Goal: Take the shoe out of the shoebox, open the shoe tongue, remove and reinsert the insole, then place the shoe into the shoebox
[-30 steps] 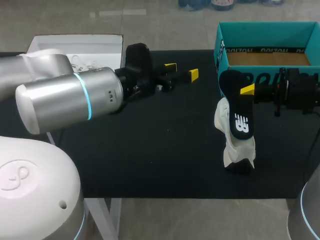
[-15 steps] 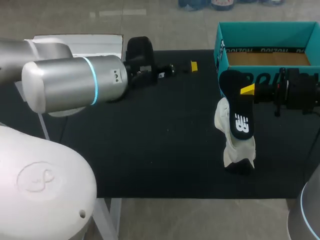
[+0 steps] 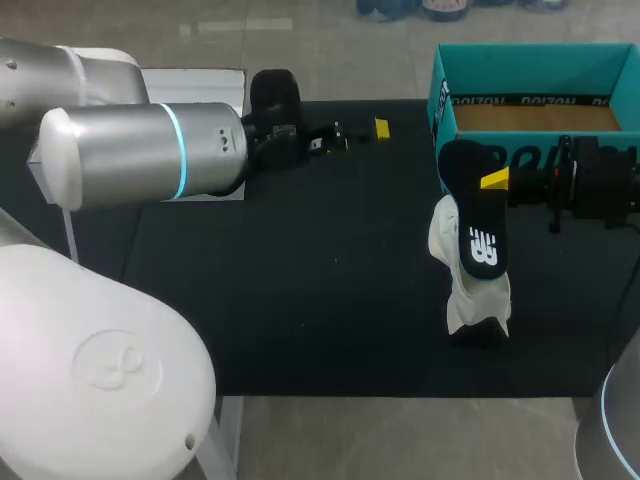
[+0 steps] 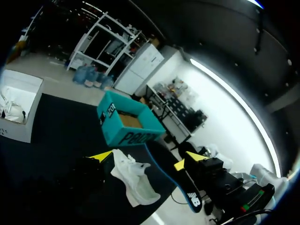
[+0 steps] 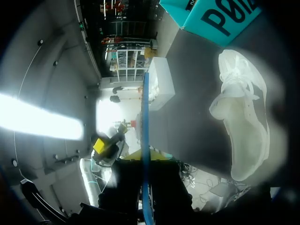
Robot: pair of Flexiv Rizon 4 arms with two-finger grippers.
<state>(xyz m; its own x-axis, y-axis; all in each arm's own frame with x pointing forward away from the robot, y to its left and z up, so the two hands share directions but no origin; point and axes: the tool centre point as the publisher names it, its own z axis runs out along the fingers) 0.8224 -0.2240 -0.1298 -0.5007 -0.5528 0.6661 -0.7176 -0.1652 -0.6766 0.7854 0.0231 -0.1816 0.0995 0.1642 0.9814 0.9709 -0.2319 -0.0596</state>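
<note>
My right gripper (image 3: pixel 497 181) is shut on a black insole (image 3: pixel 478 225) and holds it upright, on edge, above the black mat. In the right wrist view the insole (image 5: pixel 145 136) shows as a thin blue edge between my fingers. A white shoe (image 3: pixel 470 290) lies on the mat below and beside the insole, apart from it in the left wrist view (image 4: pixel 133 180). The teal shoebox (image 3: pixel 500 60) stands open at the far right, just behind the right gripper. My left gripper (image 3: pixel 360 131) hangs open and holds nothing over the mat's far middle, pointing toward the shoebox.
A white box (image 3: pixel 190 85) with white contents sits at the far left, partly behind my left arm. The black mat (image 3: pixel 320 280) covers the table between the two arms.
My left arm has swung back toward the far edge, and its gripper has rolled so only one yellow tip shows. The right arm, insole and shoe have not moved.
</note>
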